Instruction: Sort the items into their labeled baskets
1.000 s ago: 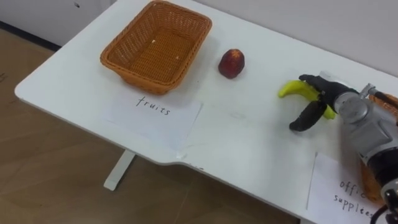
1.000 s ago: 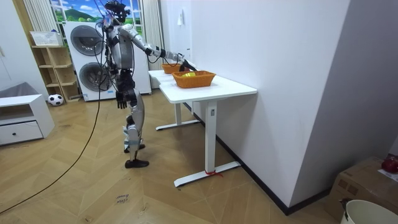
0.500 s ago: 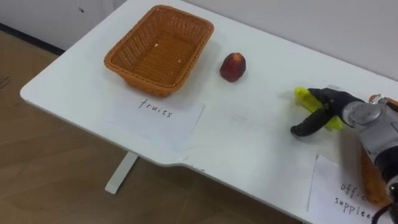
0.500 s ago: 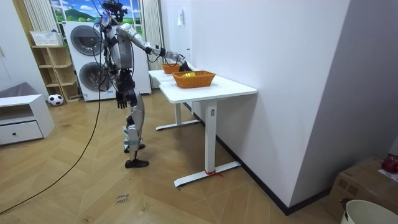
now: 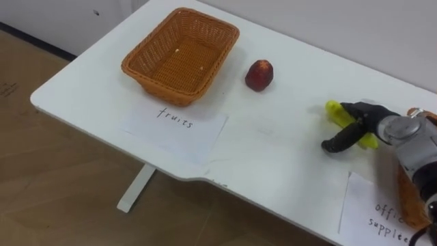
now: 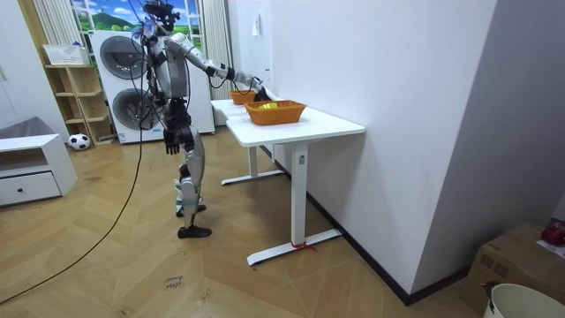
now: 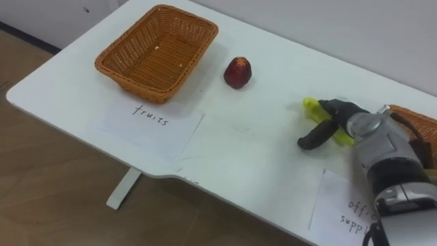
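Open around the banana (image 5: 332,109) on the table (image 5: 273,154), right hand (image 5: 372,123) has fingers over it, thumb on the near side; red fruit (image 5: 259,75) sits beside the wicker basket (image 5: 164,93), left hand (image 6: 169,139) hangs down

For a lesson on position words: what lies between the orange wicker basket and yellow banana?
A red round fruit, nearer the basket than the banana, in both eye views.

Empty wicker basket (image 5: 158,87) far left, red fruit (image 5: 259,75) just right of it, yellow banana (image 5: 334,109) lying at right, between the open fingers of the right hand (image 5: 369,117), second basket (image 7: 418,123) at right edge.
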